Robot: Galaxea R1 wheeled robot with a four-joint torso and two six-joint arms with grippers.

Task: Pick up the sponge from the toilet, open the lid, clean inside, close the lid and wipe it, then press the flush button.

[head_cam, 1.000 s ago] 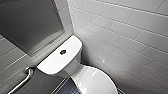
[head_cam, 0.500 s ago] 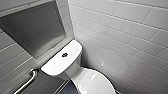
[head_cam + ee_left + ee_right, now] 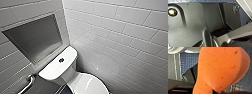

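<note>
Mostly the sponge (image 3: 220,68) blocks the right wrist view, so the right gripper (image 3: 216,92) shows as no more than a dark sliver at the sponge's narrow end, its jaws closed on it above blue floor tiles (image 3: 188,60). How the left gripper stands cannot be told. From the head view, the toilet (image 3: 68,73) sits in a tiled corner, its closed lid (image 3: 87,85) cut off at the edge, the flush button (image 3: 61,60) small and blurred on the cistern top.
</note>
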